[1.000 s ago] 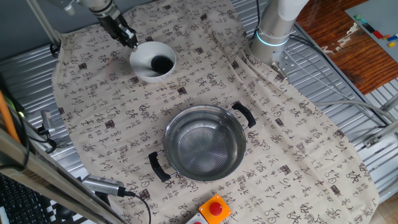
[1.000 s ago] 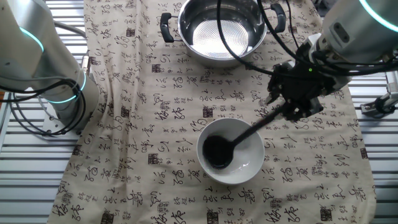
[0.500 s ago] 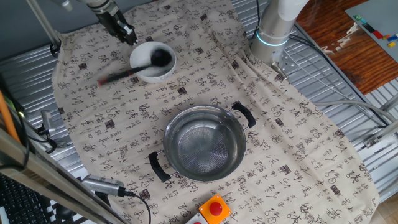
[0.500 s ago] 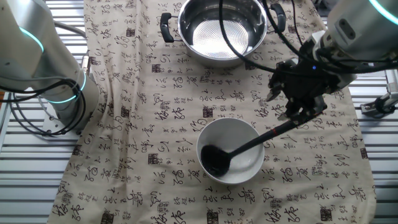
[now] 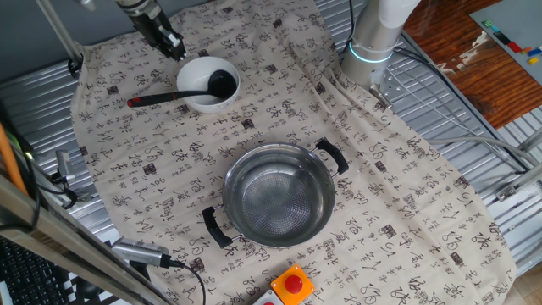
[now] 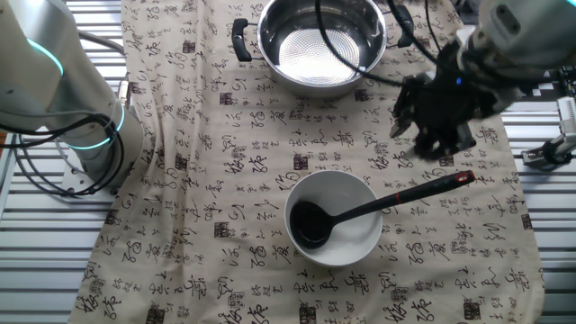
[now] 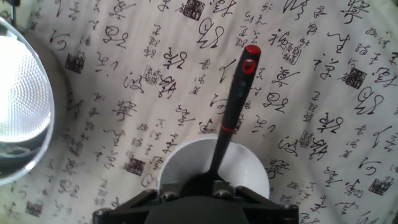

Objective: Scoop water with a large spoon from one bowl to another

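Black ladle: we found it resting free in the small white bowl, scoop down inside the bowl, handle leaning on the rim and running out over the printed cloth, red tip hanging past the bowl's edge. We logged it just below the end effector in the other fixed view, apart from it and not touching.

End effector: we recorded it raised above the cloth beside the bowl, holding nothing. Its fingers stood partly spread, though motion blur softened them in the other fixed view, and the hand view showed only its dark base at the bottom edge.

White bowl: we placed it close under the end effector, on the cloth-covered counter.

Stainless-steel pot: we noted two black loop handles and a patterned inner bottom; it stood upright, well apart from the end effector and from the bowl.

Red button: we listed it at the counter's edge beyond the pot, farthest from the end effector.
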You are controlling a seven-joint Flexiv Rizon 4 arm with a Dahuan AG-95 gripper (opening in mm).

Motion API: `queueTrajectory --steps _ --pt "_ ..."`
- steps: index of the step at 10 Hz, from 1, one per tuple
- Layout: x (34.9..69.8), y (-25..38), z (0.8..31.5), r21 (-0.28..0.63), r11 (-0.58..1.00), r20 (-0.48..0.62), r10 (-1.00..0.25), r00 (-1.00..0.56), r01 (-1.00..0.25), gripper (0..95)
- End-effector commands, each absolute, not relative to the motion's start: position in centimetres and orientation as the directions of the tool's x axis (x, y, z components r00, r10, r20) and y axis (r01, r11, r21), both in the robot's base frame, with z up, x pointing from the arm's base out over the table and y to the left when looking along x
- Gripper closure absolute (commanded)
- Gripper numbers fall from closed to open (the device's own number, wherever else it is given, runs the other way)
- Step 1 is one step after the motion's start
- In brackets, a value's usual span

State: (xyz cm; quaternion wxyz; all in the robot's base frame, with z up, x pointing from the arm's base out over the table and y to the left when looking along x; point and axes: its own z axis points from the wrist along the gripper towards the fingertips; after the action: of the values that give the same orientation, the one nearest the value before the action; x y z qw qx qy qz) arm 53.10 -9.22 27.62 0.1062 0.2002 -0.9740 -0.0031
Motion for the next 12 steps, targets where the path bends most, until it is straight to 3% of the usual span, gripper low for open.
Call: queueTrajectory --steps 1,2,3,6,10,12 --pt "53.8 -7.0 28.4 0.062 0.938 0.201 -0.347 -0.916 -0.342 76.0" --pt "54.2 -6.1 28.7 0.052 0.946 0.204 -0.324 -0.924 -0.321 76.0" --pt "54.2 -6.1 28.7 0.042 0.949 0.208 -0.314 -0.927 -0.312 95.0" --pt "54.2 -6.1 28.7 0.054 0.934 0.193 -0.356 -0.914 -0.352 95.0" --pt "54.2 -6.1 28.7 0.066 0.946 0.141 -0.324 -0.935 -0.318 95.0" --pt "55.5 -4.3 26.0 0.048 0.957 0.119 -0.290 -0.949 -0.287 95.0"
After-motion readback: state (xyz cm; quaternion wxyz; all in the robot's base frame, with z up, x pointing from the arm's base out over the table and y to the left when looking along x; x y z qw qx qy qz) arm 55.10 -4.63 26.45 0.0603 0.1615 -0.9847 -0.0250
